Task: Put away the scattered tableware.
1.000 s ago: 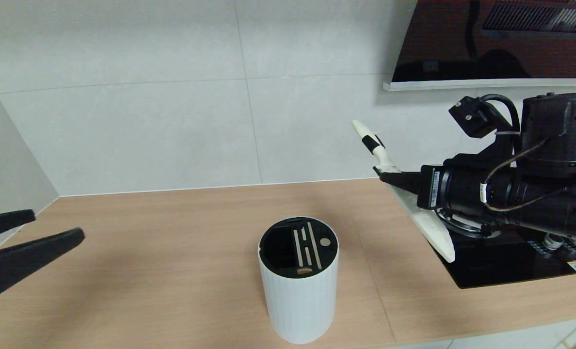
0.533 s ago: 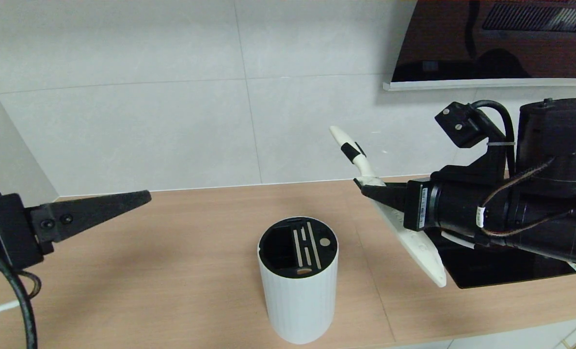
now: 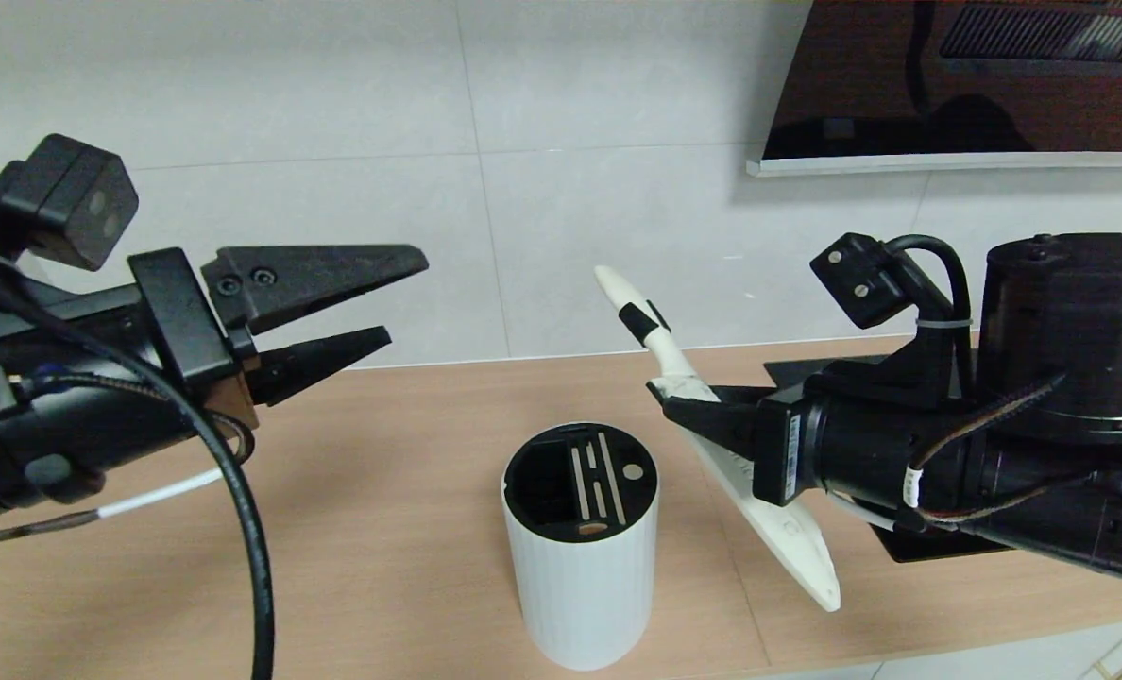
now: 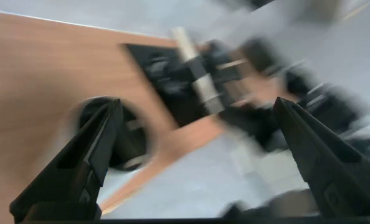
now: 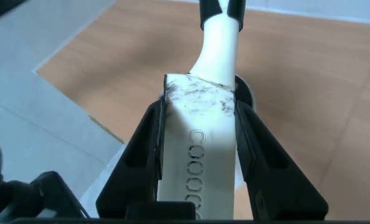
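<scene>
A white ribbed utensil holder point(image 3: 582, 576) with a slotted black top stands on the wooden counter point(image 3: 382, 501). My right gripper point(image 3: 691, 412) is shut on a white knife point(image 3: 780, 534), just right of the holder. The blade slants down toward the counter and the black-banded handle points up toward the wall. In the right wrist view the knife point(image 5: 200, 140) sits clamped between the two fingers point(image 5: 149, 143). My left gripper point(image 3: 405, 297) hovers open and holds nothing, above and left of the holder. The blurred left wrist view shows its fingers point(image 4: 79, 168) spread wide, with the holder point(image 4: 119, 140) beyond them.
A black cooktop point(image 3: 906, 546) lies on the counter at the right, mostly behind my right arm. A dark range hood point(image 3: 958, 85) hangs on the tiled wall above it. The counter's front edge runs close below the holder.
My right gripper has carried the knife left, closer to the holder. My left arm has risen and swung right into view, its gripper open.
</scene>
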{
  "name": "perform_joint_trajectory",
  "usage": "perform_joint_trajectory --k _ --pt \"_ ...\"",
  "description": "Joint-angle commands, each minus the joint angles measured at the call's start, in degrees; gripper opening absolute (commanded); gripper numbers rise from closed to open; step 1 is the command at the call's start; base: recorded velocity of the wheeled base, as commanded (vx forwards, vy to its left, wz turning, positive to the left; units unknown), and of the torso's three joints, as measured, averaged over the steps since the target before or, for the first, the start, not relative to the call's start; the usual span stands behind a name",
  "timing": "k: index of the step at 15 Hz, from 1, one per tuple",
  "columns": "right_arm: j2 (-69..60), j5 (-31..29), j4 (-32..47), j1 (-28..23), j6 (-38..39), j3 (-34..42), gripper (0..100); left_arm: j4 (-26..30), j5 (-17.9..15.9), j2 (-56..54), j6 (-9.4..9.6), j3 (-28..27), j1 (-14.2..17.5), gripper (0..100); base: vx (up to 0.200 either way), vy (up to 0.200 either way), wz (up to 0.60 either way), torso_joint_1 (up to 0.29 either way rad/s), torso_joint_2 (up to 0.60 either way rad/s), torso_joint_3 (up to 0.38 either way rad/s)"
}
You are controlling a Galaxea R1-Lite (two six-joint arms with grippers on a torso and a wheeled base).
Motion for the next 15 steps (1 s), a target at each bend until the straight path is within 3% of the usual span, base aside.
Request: perform_joint_trajectory --k 1,3,8,10,13,15 --pt "0.81 -0.28 -0.75 0.95 0.05 0.58 0 -3.76 -0.01 2.26 -3.60 0.90 -1.42 100 0.000 0.000 0.00 0.000 0.00 0.000" --pt "1.25 -0.99 -0.84 2.53 0.23 0.14 0 -6.84 -0.01 3.58 -6.59 1.34 -2.83 100 0.000 0.000 0.00 0.000 0.00 0.000" --pt "2.74 -3.18 -4.88 6.40 1.55 -0.04 0 -6.93 0.78 8.50 -7.38 1.25 -6.87 100 0.000 0.000 0.00 0.000 0.00 0.000" --pt "3.54 -3.97 -4.88 7.89 1.63 -0.30 0 -7.10 0.78 9.56 -10.11 0.72 -7.66 100 0.000 0.000 0.00 0.000 0.00 0.000" --pt "3.80 -3.97 -4.88 9.47 4.10 -0.74 0 -8.60 1.05 10.53 -10.64 0.90 -8.37 100 0.000 0.000 0.00 0.000 0.00 0.000" --pt "3.71 -3.97 -4.88 9.74 4.53 -0.92 0 -10.97 3.16 12.37 -13.36 0.81 -10.21 100 0.000 0.000 0.00 0.000 0.00 0.000"
